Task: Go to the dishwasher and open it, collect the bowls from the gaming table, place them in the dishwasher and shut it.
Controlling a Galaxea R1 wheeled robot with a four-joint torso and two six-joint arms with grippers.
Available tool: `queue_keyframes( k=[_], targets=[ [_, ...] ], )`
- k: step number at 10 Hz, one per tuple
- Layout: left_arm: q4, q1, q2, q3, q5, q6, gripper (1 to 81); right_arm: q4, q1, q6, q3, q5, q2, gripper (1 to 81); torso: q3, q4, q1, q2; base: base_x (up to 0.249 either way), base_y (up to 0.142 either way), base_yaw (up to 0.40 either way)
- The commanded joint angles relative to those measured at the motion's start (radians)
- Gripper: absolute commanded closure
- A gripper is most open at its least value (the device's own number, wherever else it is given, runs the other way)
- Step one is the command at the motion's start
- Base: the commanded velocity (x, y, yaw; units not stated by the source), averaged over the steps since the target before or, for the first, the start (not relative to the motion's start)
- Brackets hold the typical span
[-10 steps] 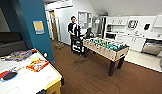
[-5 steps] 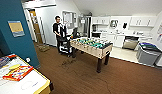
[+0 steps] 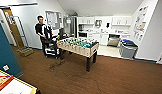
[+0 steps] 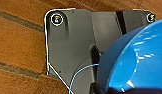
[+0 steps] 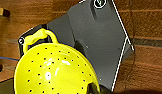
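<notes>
Blue bowl (image 4: 137, 60) at L wrist, yellow colander (image 5: 54, 70) at R; grip state can't tell. Dishwasher (image 3: 113, 40) at 1 o'clock; jolts while driving may drop either.

Brown carpet (image 3: 114, 75) runs back to a pale kitchen floor. A wooden foosball table (image 3: 78, 46) stands mid-room. White cabinets (image 3: 104, 21) line the far wall, a grey bin (image 3: 128, 48) nearby. A teal wall (image 3: 3, 53) closes the left side, a wooden door (image 3: 12, 27) beyond it. Posters (image 3: 140, 23) hang on the right-hand white wall.
</notes>
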Motion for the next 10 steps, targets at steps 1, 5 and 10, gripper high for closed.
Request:
queue_keyframes(
  k=[1,5,10],
  targets=[
    [0.005,-0.035,-0.009,-0.002,0.051,-0.001,81.1,-0.013,0.044,-0.002,-0.001,-0.048,-0.011,81.1,0.000,0.000,0.000,0.000,0.000,0.000,-0.395],
    [0.005,-0.037,-0.011,-0.002,0.051,-0.001,81.1,-0.013,0.046,-0.002,-0.003,-0.048,-0.011,81.1,0.000,0.000,0.000,0.000,0.000,0.000,-0.395],
    [-0.003,-0.037,-0.015,-0.002,0.051,-0.003,81.1,-0.013,0.051,-0.002,-0.003,-0.050,-0.012,81.1,0.000,0.000,0.000,0.000,0.000,0.000,-0.292]
  ],
)
